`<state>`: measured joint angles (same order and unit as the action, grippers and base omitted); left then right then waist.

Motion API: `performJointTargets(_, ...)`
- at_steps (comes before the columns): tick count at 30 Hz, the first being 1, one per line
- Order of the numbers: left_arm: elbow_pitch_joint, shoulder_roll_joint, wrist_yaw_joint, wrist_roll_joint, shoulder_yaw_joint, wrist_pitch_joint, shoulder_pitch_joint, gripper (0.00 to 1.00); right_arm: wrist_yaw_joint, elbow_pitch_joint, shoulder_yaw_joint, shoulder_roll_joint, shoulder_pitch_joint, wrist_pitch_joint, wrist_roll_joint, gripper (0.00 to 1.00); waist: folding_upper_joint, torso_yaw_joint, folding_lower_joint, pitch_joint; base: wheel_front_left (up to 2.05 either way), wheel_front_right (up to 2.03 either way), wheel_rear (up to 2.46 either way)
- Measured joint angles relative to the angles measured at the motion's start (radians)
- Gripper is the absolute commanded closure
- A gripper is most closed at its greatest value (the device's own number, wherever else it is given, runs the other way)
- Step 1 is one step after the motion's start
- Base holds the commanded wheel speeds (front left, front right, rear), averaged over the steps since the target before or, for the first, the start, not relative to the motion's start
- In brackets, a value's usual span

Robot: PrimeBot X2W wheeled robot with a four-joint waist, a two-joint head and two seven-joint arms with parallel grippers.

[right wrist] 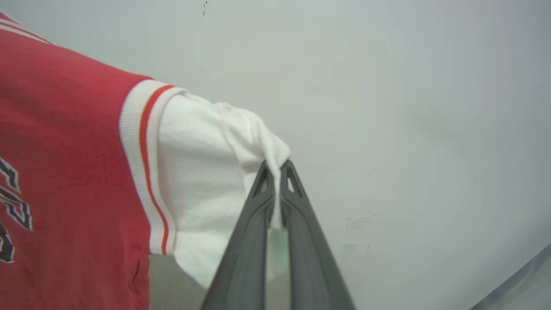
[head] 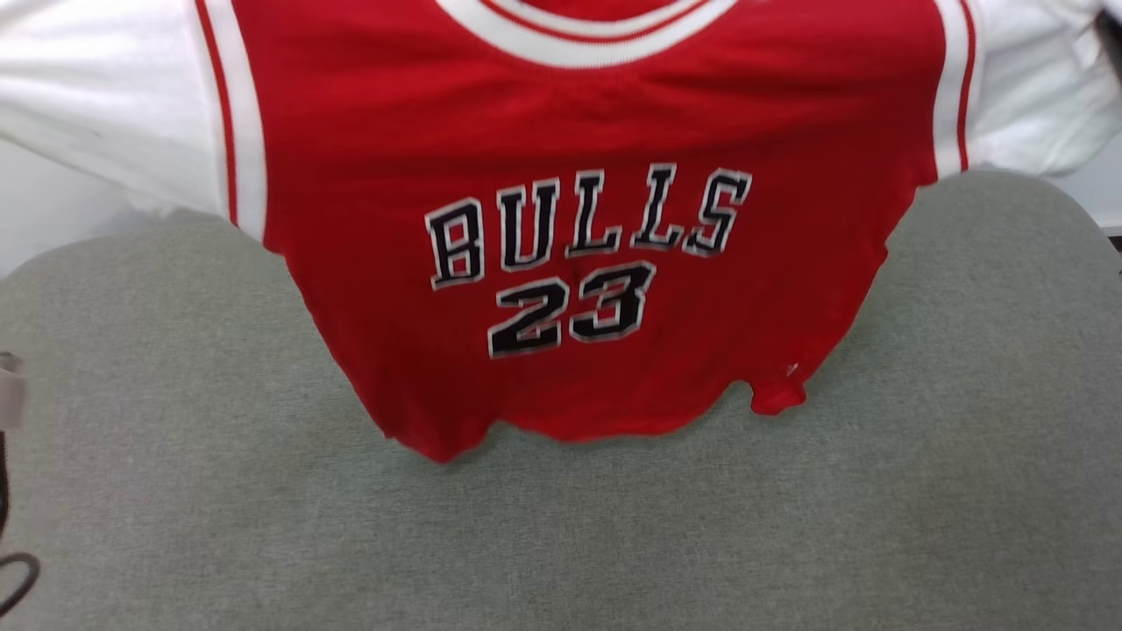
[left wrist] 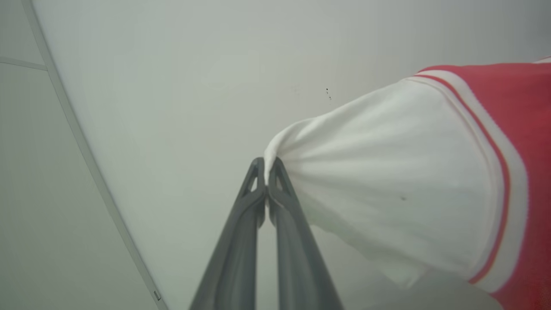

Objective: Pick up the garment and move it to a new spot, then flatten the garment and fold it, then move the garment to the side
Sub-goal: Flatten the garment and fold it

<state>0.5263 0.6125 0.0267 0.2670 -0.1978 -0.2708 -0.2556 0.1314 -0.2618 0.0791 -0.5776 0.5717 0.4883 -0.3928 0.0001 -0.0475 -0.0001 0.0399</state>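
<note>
The garment [head: 578,140], a red jersey with white sleeves, black "BULLS" lettering and "23", hangs stretched wide in the head view, front facing me, its hem dangling over the grey surface [head: 561,543]. In the left wrist view my left gripper [left wrist: 267,165] is shut on the tip of one white sleeve [left wrist: 379,172], pulled taut. In the right wrist view my right gripper [right wrist: 275,165] is shut on the bunched end of the other white sleeve [right wrist: 202,172], with the red body [right wrist: 64,150] to its left.
The grey fabric-covered surface spreads below the jersey, with rounded far corners. A pale wall [left wrist: 193,86] stands behind both sleeves. A dark cable [head: 13,570] lies at the surface's left edge.
</note>
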Motion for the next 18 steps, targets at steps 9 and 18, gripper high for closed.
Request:
performJointTargets(9,0.002,0.021,0.004,0.014,-0.039,0.067,-0.086,1.00,0.000,-0.045,-0.050,0.045,0.050,-0.032,0.023,1.00,0.0000,-0.025,0.0001,0.038,0.00,0.00,0.00)
performJointTargets(18,-0.161,0.089,-0.075,0.066,0.025,0.113,-0.314,1.00,0.000,0.051,-0.041,0.066,0.237,-0.058,0.041,1.00,0.0000,-0.034,0.0001,0.155,0.00,0.00,0.00)
